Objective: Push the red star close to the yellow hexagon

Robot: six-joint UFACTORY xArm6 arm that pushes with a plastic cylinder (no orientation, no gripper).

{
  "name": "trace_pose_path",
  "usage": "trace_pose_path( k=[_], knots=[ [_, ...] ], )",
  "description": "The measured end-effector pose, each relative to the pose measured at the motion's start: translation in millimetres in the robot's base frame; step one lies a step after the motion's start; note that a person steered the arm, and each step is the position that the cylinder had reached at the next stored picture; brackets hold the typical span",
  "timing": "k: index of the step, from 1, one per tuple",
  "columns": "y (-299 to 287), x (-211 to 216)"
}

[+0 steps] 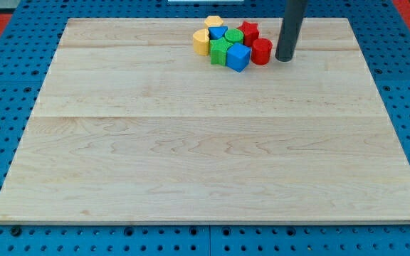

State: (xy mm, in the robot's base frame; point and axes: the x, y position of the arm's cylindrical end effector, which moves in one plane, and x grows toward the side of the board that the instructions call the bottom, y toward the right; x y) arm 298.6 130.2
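Leftmost in the cluster near the view's top sat a yellow block (pixel 201 42), shape unclear, on the pale wooden desk (pixel 191 156). Beside it: yellow hexagon (pixel 213 22) at the back, blue block (pixel 218 33) below that, green star (pixel 220 51) in front. Then green cylinder (pixel 234 37), blue cube (pixel 238 57), all packed touching. Red star (pixel 248 32) stood behind, just right of the green cylinder, near the hexagon but apart from it. Red cylinder (pixel 261 51) closed the group. My tip (pixel 284 59) rested just right of the red cylinder, barely apart. No hand on this rod; nothing held.
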Motion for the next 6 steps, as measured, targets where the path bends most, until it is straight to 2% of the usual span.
trace_pose_path(
  k=[1, 2, 3, 4, 6],
  knots=[
    [-41, -12],
    [-28, -4],
    [6, -28],
    [7, -49],
    [-37, -82]
  ],
)
